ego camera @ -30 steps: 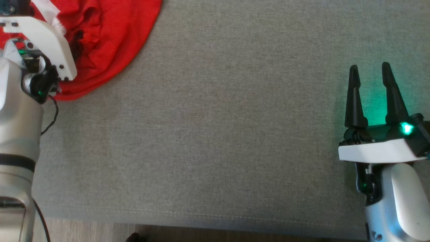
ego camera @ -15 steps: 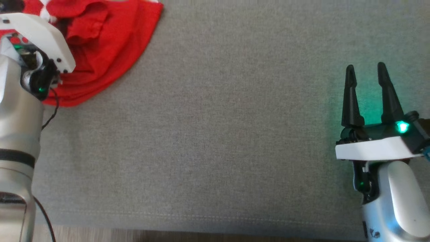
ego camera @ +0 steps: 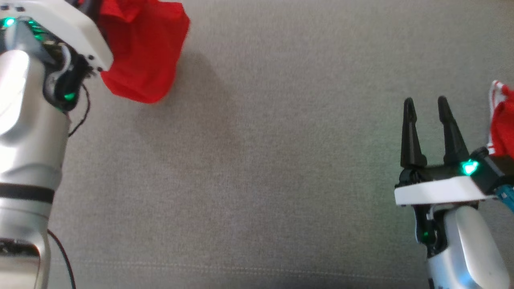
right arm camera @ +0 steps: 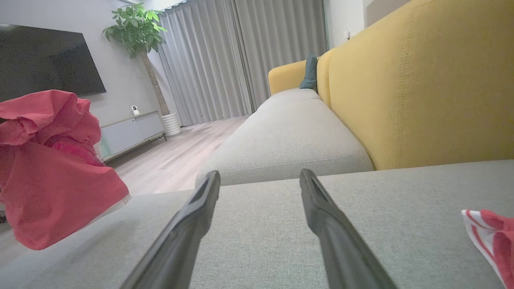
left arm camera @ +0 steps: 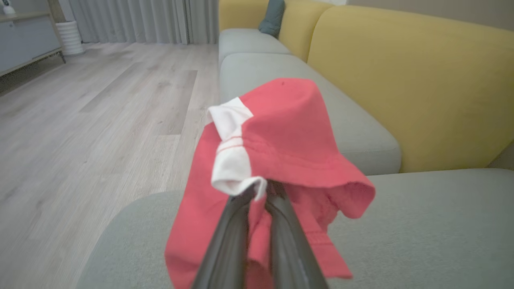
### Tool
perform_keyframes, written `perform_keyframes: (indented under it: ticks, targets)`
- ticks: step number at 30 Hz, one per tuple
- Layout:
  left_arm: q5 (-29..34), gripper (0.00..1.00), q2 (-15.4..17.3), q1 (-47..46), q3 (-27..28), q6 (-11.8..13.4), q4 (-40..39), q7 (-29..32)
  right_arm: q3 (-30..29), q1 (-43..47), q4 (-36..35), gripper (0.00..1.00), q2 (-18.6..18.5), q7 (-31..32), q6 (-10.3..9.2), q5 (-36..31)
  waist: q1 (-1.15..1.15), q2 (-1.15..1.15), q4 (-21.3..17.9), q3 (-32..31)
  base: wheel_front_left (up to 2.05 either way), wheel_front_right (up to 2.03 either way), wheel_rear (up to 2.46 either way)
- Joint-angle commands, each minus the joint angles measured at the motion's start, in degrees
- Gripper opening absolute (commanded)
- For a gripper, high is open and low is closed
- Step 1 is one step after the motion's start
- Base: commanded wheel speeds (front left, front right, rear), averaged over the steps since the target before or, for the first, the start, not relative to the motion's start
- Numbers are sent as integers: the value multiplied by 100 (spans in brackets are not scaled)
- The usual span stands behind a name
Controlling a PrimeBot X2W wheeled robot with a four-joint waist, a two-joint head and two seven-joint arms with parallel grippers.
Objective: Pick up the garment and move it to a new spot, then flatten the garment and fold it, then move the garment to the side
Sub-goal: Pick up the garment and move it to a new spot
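Pick-up step: the left gripper (left arm camera: 260,190) is pinched on the red garment (ego camera: 140,60), which hangs - seemingly clear - above the sofa seat (ego camera: 261,160). The right gripper (ego camera: 425,108) is wide and empty. Next, carry the garment across and lay it down.

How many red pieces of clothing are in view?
2. One red garment hangs from the left gripper over the grey seat; a second red garment lies by the right gripper, partly out of frame.
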Motion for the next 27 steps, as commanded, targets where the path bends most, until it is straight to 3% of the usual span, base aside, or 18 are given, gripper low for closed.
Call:
perform_keyframes:
  ticks: [1,10,19,23,27]
  targets:
    - [-26,0,302,-157,158,27,-331,34,145,10,-163,100,-15,-61,-5,48,0,0,-52,-251,0,0,0]
    - [-244,0,215,346,59,436,-2290,855,62,105,-192,100,-15,-62,-5,205,0,0,-302,-609,0,0,0]
    - [-500,0,43,956,-258,898,-4211,1839,-105,-36,-282,100,-15,-62,-5,261,0,0,-773,-460,0,0,0]
    - [-473,0,30,1135,-444,1022,-4565,2095,-285,-201,-360,100,-15,-62,-5,249,0,0,-1096,-261,0,0,0]
    - [-332,0,61,1192,-560,1056,-4331,2078,-389,-394,-433,100,-15,-62,-5,251,0,0,-1466,-14,0,0,0]
